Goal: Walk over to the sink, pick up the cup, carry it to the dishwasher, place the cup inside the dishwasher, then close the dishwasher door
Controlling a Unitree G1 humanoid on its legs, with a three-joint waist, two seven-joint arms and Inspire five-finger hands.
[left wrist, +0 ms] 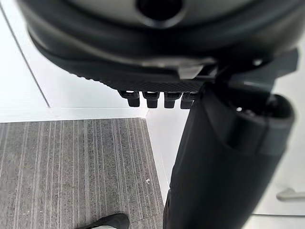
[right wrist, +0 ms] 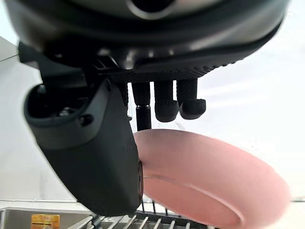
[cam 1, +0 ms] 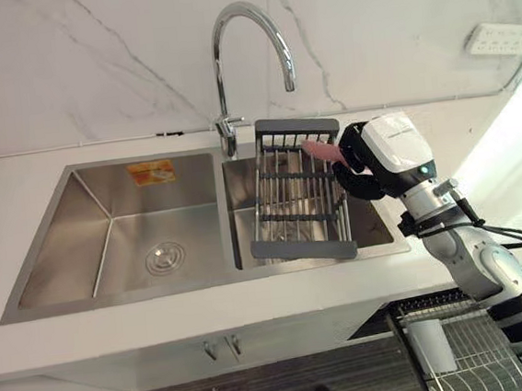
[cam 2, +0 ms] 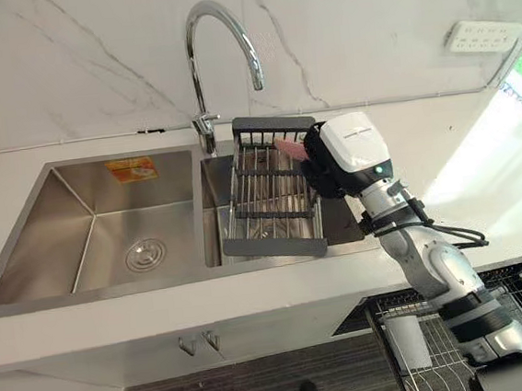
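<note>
A pink plate [cam 1: 323, 150] hangs over the back right of the dish rack [cam 1: 286, 219], which lies across the sink's right basin. My right hand [cam 1: 360, 172] is shut on the plate: in the right wrist view the thumb [right wrist: 90, 157] presses one side of the plate [right wrist: 214, 176] and the fingers [right wrist: 174, 102] curl over its far rim. The plate [cam 2: 286, 145] is tilted. My left hand [left wrist: 224, 167] hangs low beside white cabinets, fingers relaxed and holding nothing.
A double steel sink [cam 1: 107, 229] sits in a white counter, with a curved faucet [cam 1: 227, 32] behind the divider. The pulled-out dishwasher rack [cam 1: 470, 351] shows at the lower right below the counter. A wall socket [cam 1: 502, 38] is at the upper right. The floor [left wrist: 76, 176] is grey-striped.
</note>
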